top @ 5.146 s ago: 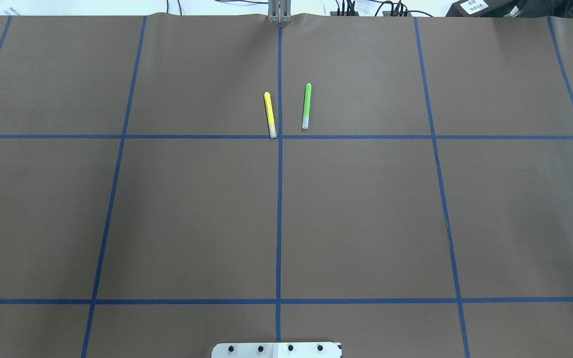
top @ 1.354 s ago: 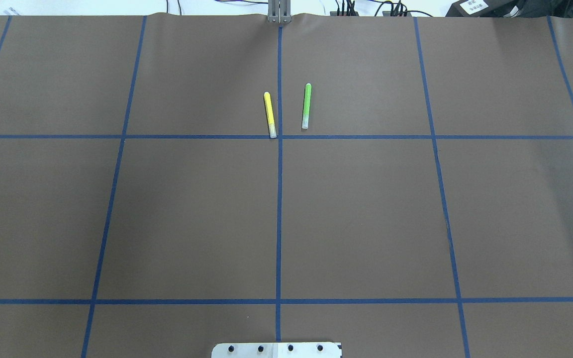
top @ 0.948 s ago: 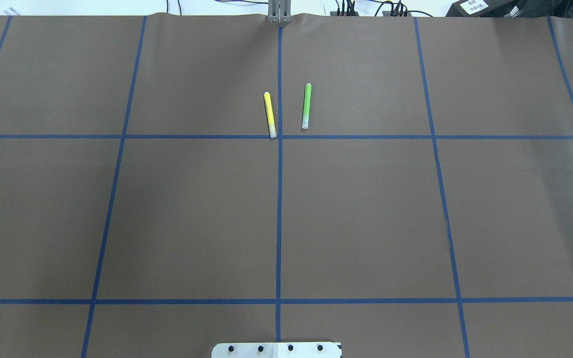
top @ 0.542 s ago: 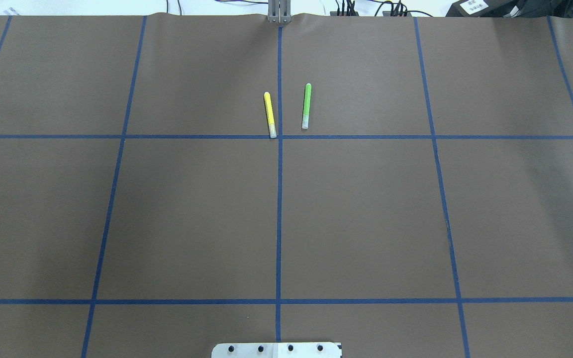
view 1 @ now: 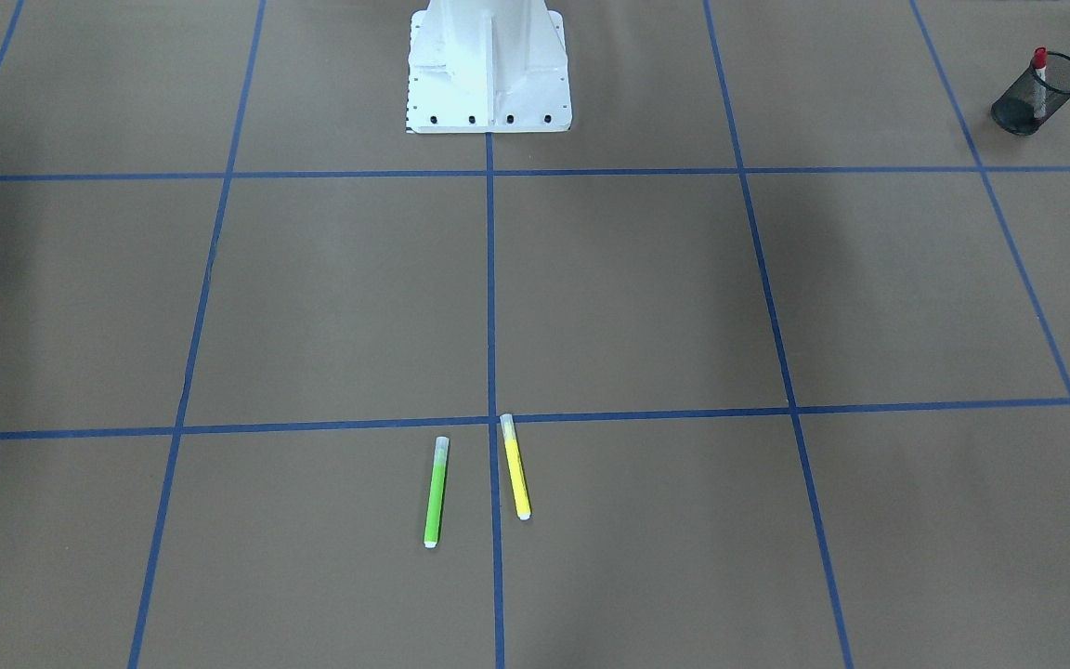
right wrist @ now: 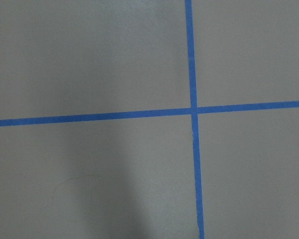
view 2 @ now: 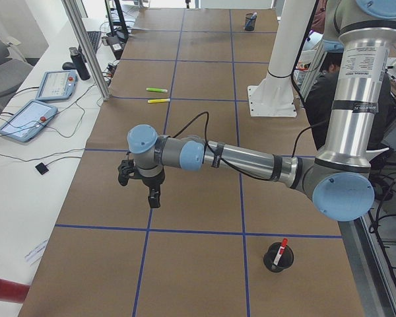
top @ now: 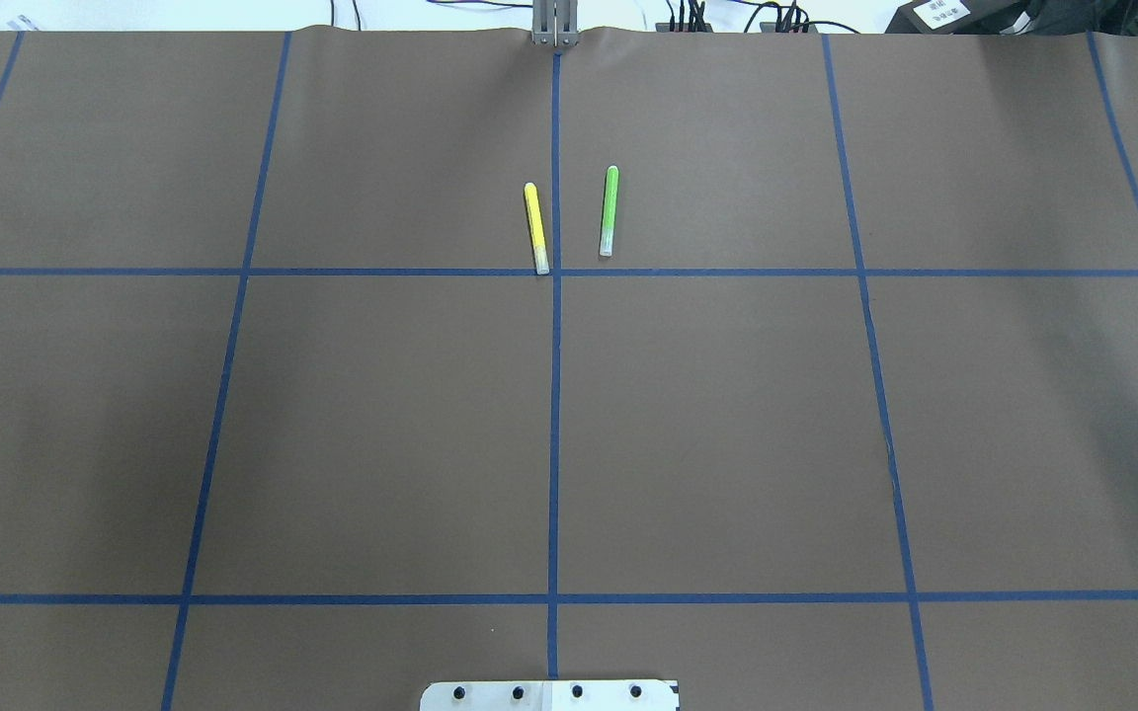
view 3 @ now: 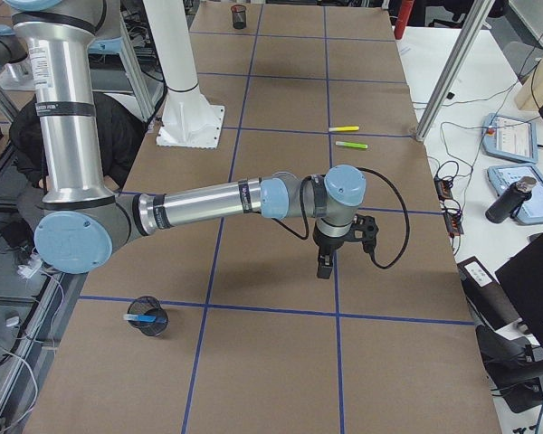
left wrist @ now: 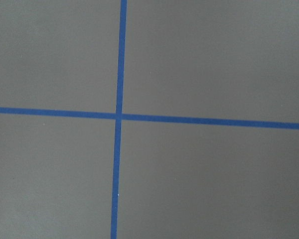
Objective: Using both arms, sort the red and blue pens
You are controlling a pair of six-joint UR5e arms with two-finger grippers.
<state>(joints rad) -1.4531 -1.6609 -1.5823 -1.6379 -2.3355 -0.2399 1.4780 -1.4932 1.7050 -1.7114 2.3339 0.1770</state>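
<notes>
The red pen (view 1: 1039,67) stands in a black mesh cup (view 1: 1037,93) on my left side of the table; the exterior left view shows that red pen (view 2: 282,247) close up. The blue pen (view 3: 141,318) lies in another mesh cup (view 3: 147,318) on my right side. My left gripper (view 2: 153,198) hangs over bare paper, far from any pen. My right gripper (view 3: 324,265) hovers the same way. Both show only in the side views, so I cannot tell whether they are open or shut. The wrist views show only paper and blue tape.
A yellow marker (top: 535,227) and a green marker (top: 609,210) lie side by side near the centre line at the far side. The white robot base (view 1: 489,65) stands at the near edge. Tablets and cables (view 2: 33,119) sit beyond the table's far edge.
</notes>
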